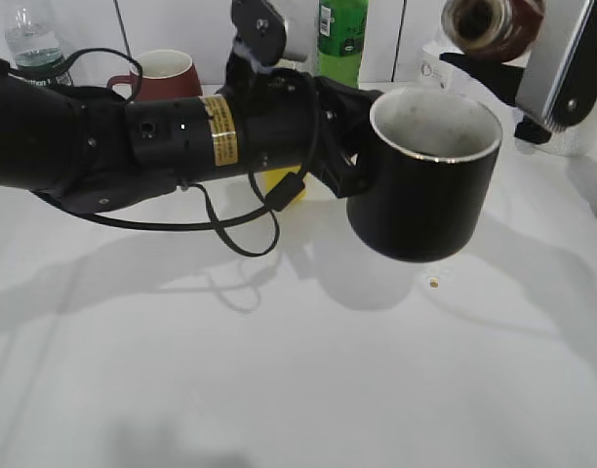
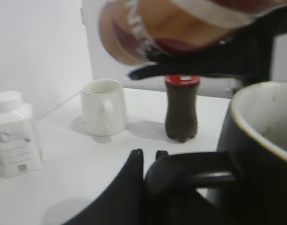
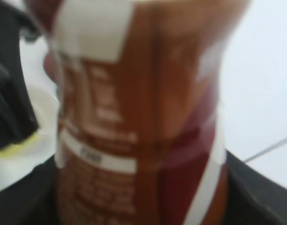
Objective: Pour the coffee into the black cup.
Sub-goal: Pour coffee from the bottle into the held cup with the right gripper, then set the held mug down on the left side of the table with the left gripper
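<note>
My left gripper (image 1: 352,146) is shut on the handle of the black cup (image 1: 435,185) and holds it above the table, upright, with its white inside showing. In the left wrist view the jaws (image 2: 150,157) clamp the handle and the cup (image 2: 260,150) fills the right side. My right gripper (image 1: 484,73) is shut on the coffee bottle (image 1: 489,24), which is tipped nearly level, above and behind the cup's rim. The bottle also shows in the left wrist view (image 2: 181,28) and, blurred, fills the right wrist view (image 3: 139,117). No stream of liquid shows.
A maroon mug (image 1: 162,76), a green bottle (image 1: 339,34) and a clear water bottle (image 1: 30,44) stand along the back. The left wrist view shows a white mug (image 2: 103,108), a dark red-capped bottle (image 2: 181,110) and a white bottle (image 2: 12,136). A yellow object (image 1: 284,185) lies behind the left arm.
</note>
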`<move>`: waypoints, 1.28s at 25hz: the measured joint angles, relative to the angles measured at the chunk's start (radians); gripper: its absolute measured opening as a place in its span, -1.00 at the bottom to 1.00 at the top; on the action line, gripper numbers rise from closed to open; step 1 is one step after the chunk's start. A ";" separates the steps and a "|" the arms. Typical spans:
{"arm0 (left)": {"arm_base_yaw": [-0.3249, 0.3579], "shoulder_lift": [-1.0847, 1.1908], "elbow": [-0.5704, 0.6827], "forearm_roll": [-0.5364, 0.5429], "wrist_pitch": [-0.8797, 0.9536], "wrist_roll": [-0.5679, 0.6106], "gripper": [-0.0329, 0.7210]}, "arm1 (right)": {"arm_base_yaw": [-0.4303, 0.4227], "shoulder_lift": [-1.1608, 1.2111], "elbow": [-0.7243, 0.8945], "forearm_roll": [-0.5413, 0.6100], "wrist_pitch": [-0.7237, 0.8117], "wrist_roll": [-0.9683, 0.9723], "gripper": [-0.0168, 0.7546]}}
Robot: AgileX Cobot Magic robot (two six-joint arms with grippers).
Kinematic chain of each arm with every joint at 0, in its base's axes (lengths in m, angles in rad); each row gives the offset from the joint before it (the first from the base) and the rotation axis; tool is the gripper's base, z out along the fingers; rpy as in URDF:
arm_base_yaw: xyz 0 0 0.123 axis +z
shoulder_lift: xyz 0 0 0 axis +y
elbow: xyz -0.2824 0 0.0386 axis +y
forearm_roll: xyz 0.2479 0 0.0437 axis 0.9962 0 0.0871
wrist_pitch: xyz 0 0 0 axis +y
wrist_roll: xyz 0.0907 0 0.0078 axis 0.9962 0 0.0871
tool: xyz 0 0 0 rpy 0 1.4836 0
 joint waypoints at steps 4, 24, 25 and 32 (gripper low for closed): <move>0.001 0.000 0.000 -0.024 0.002 0.011 -0.81 | 0.000 0.011 0.000 0.000 -0.012 0.171 0.41; 0.401 -0.184 0.200 -0.018 0.002 0.021 -0.81 | 0.000 0.014 0.000 0.001 0.034 1.004 0.41; 0.435 -0.196 0.217 -0.019 -0.004 0.032 -0.81 | 0.000 0.014 0.000 0.001 0.034 1.005 0.41; 0.615 -0.224 0.310 -0.040 -0.061 0.091 -0.81 | 0.000 0.014 0.000 0.001 0.032 1.007 0.41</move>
